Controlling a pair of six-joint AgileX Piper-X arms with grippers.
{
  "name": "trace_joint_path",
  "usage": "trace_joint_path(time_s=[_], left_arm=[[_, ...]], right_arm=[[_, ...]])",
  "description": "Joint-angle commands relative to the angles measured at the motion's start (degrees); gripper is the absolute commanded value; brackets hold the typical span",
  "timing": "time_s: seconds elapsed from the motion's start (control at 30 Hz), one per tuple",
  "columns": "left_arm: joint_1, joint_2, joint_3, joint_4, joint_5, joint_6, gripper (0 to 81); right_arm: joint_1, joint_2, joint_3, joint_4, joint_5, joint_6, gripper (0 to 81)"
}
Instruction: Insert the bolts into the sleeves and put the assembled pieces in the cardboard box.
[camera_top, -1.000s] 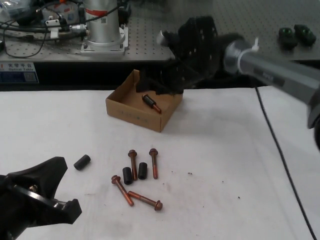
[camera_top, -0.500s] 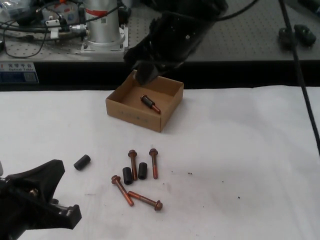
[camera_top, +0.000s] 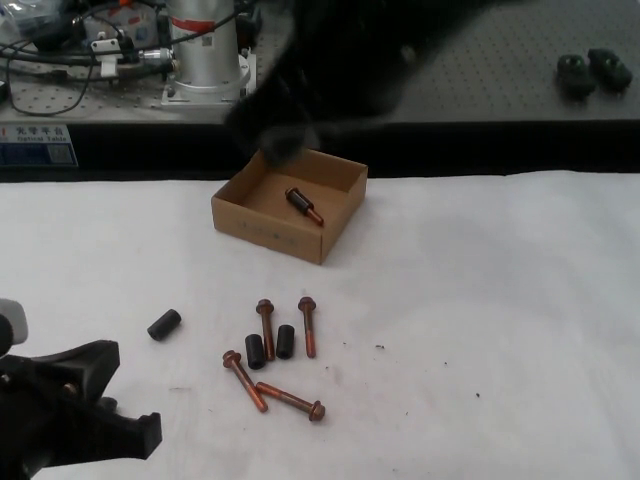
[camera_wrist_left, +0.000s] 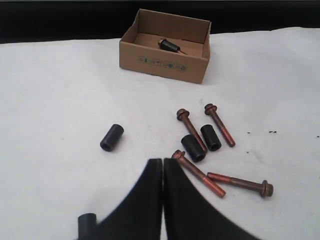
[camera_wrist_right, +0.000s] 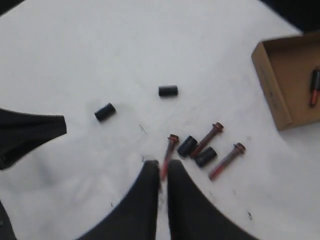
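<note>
One assembled piece (camera_top: 303, 205) lies inside the cardboard box (camera_top: 265, 225), at the far part of the white tabletop (camera_top: 480, 300). In front of the box four loose bolts (camera_top: 265, 328) and two sleeves (camera_top: 254, 350) lie close together. A third sleeve (camera_top: 164, 324) lies apart from them, on the side of the left end effector (camera_wrist_left: 163, 161).

I judge that a new round is beginning: the next bolt and sleeve are not yet picked up. The left end effector is low over the tabletop, near the group, with its fingers pressed together and nothing between them. The right end effector (camera_wrist_right: 160, 164) hangs high above the parts, its fingers almost touching, and it is empty as well. The next move calls for both to open, then one takes a sleeve and the other a bolt, so that the two can be lined up on one axis.

In the high view the right arm (camera_top: 330, 70) is a dark blur above the box, and its form cannot be read. A fourth sleeve (camera_wrist_left: 86, 224) is partly covered by the left finger. One bolt (camera_wrist_right: 168, 147) runs behind the right fingertips, so its far end is hidden.
</note>
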Motion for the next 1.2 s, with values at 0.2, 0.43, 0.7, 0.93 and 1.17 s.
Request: trace_joint_path(time_s=[0.2,0.43,0.7,0.93,1.17], left_arm=[[0.22,-0.41,-3.03,6.01,-0.56,-2.33,0.6],[0.22,3.34,-14.7,21.52,-0.84,1.31,0.6],[0.22,17.65,-29.05,37.75,-12.74,14.99,4.8],[3.43,30.44,-34.13,38.2,-12.08,14.99,27.2],[10.28,41.85,-37.79,40.36,-6.42,13.18,27.2]], right_arm=[[1.03,-17.62,36.19,-31.36,0.1,7.06,5.8],[1.03,-19.96,55.08,-51.07,0.48,8.31,5.8],[1.03,-19.96,65.16,-65.14,0.49,8.15,5.8],[0.87,-19.96,68.35,-70.03,0.49,8.12,5.8],[0.88,-19.96,68.35,-70.02,1.34,7.74,5.8]])
